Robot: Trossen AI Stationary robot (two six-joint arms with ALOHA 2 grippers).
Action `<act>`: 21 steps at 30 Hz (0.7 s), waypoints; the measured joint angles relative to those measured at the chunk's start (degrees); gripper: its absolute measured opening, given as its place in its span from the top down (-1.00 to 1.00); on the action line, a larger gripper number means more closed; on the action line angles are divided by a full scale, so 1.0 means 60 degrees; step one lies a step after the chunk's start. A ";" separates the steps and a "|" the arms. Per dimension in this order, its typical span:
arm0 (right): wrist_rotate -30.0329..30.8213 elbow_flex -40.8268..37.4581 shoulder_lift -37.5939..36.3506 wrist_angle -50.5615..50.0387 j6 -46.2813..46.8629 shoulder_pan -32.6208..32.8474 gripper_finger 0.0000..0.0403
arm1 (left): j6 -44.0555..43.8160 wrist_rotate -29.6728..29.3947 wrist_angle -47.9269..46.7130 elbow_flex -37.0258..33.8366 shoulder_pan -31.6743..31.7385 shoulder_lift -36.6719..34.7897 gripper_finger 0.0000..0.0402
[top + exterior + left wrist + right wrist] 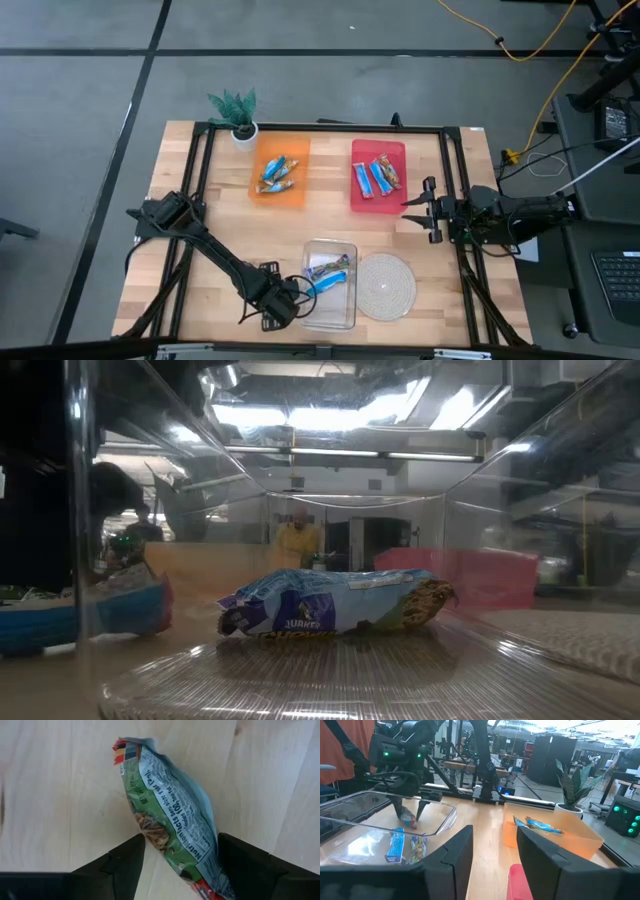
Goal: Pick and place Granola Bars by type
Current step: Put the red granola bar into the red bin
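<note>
Left gripper (290, 300): just left of the clear tray (344, 318), jaws released, standing either side of a blue granola bar (172, 827) without pinching it
Bar's look: shiny blue wrapper, crinkled, red crimped ends, small print down its length
Handling: probably light, soft and slippery; best taken across the middle
Other bars: in the orange tray (295, 192) and the red tray (360, 190) at the desk's far side
Right gripper (430, 210): waiting beside the red tray, jaws parted, empty
</note>
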 joint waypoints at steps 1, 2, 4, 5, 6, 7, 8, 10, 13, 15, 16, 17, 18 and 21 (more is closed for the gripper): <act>0.0000 -0.0004 -0.0003 0.0000 -0.0002 0.0000 0.23 | 0.0000 -0.0024 -0.0010 0.0000 0.0000 0.0000 -0.19; 0.0000 -0.0004 -0.0002 0.0004 -0.0002 0.0002 0.23 | -0.0004 -0.0048 -0.0021 -0.0003 0.0000 -0.0008 -0.16; 0.0000 -0.0001 0.0000 0.0003 0.0000 0.0003 0.23 | -0.0006 -0.0075 -0.0056 -0.0011 0.0003 -0.0018 -0.07; 0.0000 -0.0004 -0.0004 0.0004 0.0000 0.0001 0.23 | -0.0007 -0.0081 -0.0075 -0.0011 0.0004 -0.0018 -0.02; 0.0000 -0.0004 -0.0003 0.0000 0.0000 0.0002 0.23 | -0.0008 -0.0081 -0.0091 -0.0016 0.0005 -0.0018 0.04; 0.0000 -0.0004 -0.0002 0.0002 0.0000 0.0000 0.23 | -0.0018 -0.0085 -0.0116 -0.0018 0.0008 -0.0018 0.11; 0.0000 -0.0003 -0.0002 0.0002 0.0000 0.0003 0.23 | -0.0033 -0.0110 -0.0148 -0.0018 0.0011 -0.0018 0.17; 0.0000 -0.0002 -0.0004 0.0004 0.0000 0.0001 0.23 | -0.0032 -0.0131 -0.0208 -0.0018 0.0011 -0.0018 0.31; 0.0000 -0.0004 -0.0003 0.0004 0.0000 0.0001 0.23 | -0.0134 -0.0186 -0.0374 -0.0009 0.0002 -0.0022 0.51; 0.0000 -0.0004 -0.0004 0.0000 -0.0003 0.0000 0.23 | -0.0219 -0.0253 -0.0487 -0.0011 -0.0011 -0.0054 0.62; 0.0000 -0.0004 0.0000 0.0004 0.0000 0.0000 0.23 | -0.0218 -0.0292 -0.0564 -0.0016 -0.0011 -0.0087 0.67; 0.0000 -0.0004 -0.0004 0.0002 0.0000 0.0004 0.23 | -0.0215 -0.0337 -0.0663 -0.0030 -0.0011 -0.0122 0.70; 0.0000 0.0000 -0.0004 0.0003 -0.0003 0.0003 0.23 | -0.0218 -0.0377 -0.0730 -0.0040 -0.0015 -0.0179 0.74; 0.0000 -0.0002 -0.0001 0.0004 -0.0001 0.0000 0.23 | -0.0338 -0.0592 -0.1064 -0.0056 -0.0011 -0.0420 0.80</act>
